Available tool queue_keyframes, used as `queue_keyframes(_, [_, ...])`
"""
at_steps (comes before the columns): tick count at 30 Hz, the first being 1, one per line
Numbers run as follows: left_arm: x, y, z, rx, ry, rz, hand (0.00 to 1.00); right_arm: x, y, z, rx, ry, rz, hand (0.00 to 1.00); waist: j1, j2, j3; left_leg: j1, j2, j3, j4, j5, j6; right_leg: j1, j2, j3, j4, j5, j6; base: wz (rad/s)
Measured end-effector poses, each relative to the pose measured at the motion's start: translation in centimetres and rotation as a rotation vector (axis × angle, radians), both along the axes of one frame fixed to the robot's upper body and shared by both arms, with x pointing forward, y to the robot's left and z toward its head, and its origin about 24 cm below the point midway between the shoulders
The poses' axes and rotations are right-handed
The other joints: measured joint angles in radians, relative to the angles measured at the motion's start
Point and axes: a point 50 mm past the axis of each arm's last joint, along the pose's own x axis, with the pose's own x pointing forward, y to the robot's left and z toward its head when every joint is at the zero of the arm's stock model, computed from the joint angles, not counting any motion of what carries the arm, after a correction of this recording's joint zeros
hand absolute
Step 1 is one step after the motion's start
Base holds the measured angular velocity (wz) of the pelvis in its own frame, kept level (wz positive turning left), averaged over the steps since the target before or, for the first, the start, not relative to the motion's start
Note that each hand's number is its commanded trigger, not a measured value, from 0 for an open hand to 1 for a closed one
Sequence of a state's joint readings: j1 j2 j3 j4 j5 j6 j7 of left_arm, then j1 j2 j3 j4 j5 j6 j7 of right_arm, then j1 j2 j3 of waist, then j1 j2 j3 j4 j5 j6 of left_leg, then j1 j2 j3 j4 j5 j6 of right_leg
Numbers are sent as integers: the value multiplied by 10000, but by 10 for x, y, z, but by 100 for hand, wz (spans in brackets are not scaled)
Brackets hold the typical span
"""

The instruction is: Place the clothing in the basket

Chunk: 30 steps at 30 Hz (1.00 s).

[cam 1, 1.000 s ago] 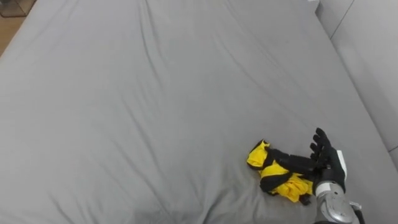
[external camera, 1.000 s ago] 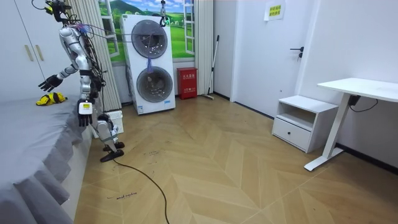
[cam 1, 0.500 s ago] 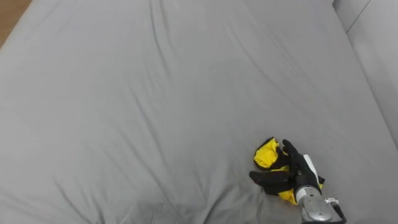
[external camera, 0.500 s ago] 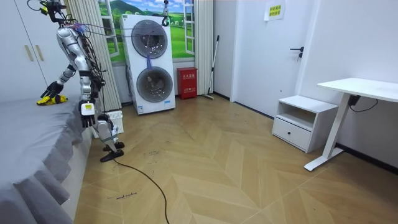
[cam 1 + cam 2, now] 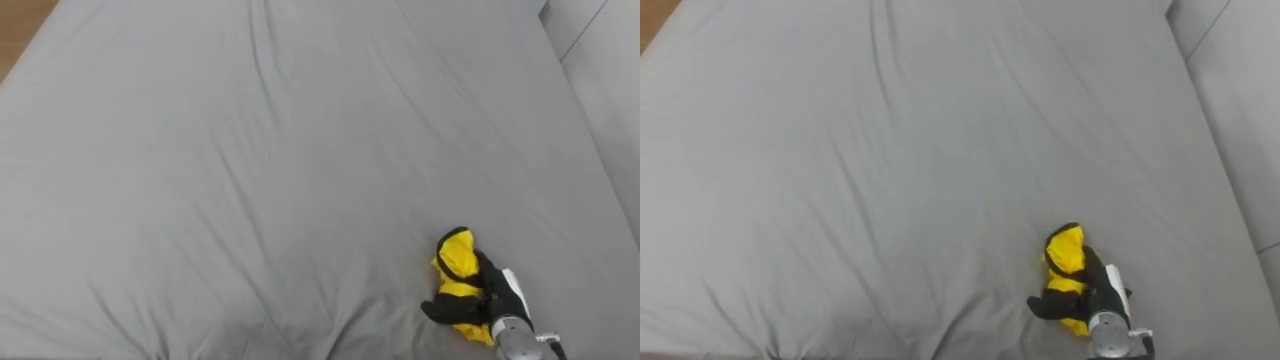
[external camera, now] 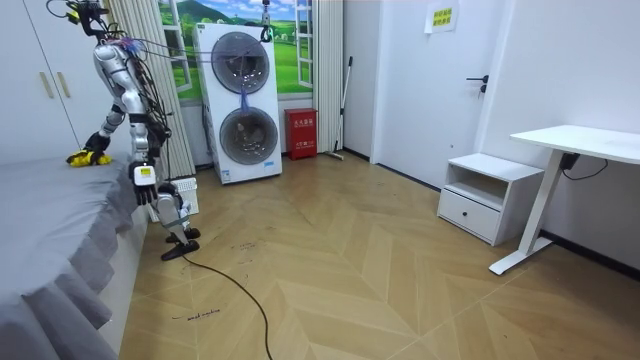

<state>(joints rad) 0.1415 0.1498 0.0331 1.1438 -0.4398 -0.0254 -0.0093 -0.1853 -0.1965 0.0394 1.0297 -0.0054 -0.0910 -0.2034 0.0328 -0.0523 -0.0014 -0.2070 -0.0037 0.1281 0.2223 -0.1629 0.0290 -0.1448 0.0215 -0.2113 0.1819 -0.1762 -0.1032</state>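
Left eye view: hand (image 5: 490,302) over clothes (image 5: 456,262)

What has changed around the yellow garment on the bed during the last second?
The right hand, open with fingers spread beside the yellow garment a second ago, has come down onto it, still open, bunching it tighter. The garment still lies on the grey bed; the robot stands at the bed's edge as before.
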Motion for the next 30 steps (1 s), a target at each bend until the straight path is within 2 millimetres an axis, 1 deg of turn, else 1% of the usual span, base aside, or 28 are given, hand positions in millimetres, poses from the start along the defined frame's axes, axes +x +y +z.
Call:
queue_keyframes(1, [0, 0, 0, -1, 17, 17, 0, -3, -3, -2, -21, 111, -245, 25, 1, 7, -6, -39, -5, -1, 0, 1, 2, -30, -2, 0, -15, 7, 11, 0])
queue_keyframes(2, [1, 0, 0, -3, 22, 15, 0, -4, -5, -2, -34, 112, -356, 84, 1, 7, -10, -63, -8, -2, -1, 2, 4, -60, -4, 0, -15, 12, 19, 0])
queue_keyframes(3, [3, 0, 0, -15, 10, 3, 0, -3, -8, -1, -79, 50, -545, 100, 4, 17, -11, -94, -16, -6, -6, 5, 8, -106, -14, -17, -6, 18, 28, 0])
queue_keyframes(7, [4, 1, 0, -9, 58, -86, 0, -5, -20, 1, -322, 136, -939, 100, -22, 65, -28, -100, -31, -13, -41, 5, 10, -135, -36, -66, 28, 27, 41, 1])
queue_keyframes(10, [4, 1, 0, -4, 125, -165, 0, -5, -34, 5, -535, 140, -1486, 100, -14, 79, -20, -85, -32, 8, -113, 9, 17, -161, -35, -70, 32, 28, 43, 0])
queue_keyframes(13, [4, 1, 0, 1, 121, -190, 0, -7, -40, 6, -636, 239, -1725, 100, -20, 104, -3, -75, -28, 71, -174, 29, 39, -193, -35, -31, 36, 28, 43, -5])
queue_keyframes(17, [4, 1, 0, 8, 118, -206, 0, -10, -44, 5, -678, 415, -1926, 100, -22, 140, 22, -88, -22, 193, -210, 42, 50, -299, -33, 121, 80, 29, 44, -11])
queue_keyframes(20, [4, 1, 0, 10, 107, -189, 0, -14, -44, 3, -656, 556, -1999, 100, -107, 136, 30, -93, -21, 233, -243, 46, 56, -321, -34, 154, 83, 34, 53, -4])
queue_keyframes(25, [4, 2, 0, 25, 100, -104, 0, -12, -44, 5, -641, 433, -1990, 100, -236, 107, 54, -93, -22, 286, -292, 46, 56, -370, -30, 221, 76, 36, 57, -3])
queue_keyframes(30, [4, 2, 0, 20, 146, -88, 0, -10, -44, 9, -698, 4, -2128, 100, -250, 100, 58, 25, -20, 343, -388, 46, 56, -320, -18, 301, 61, 37, 59, -5])
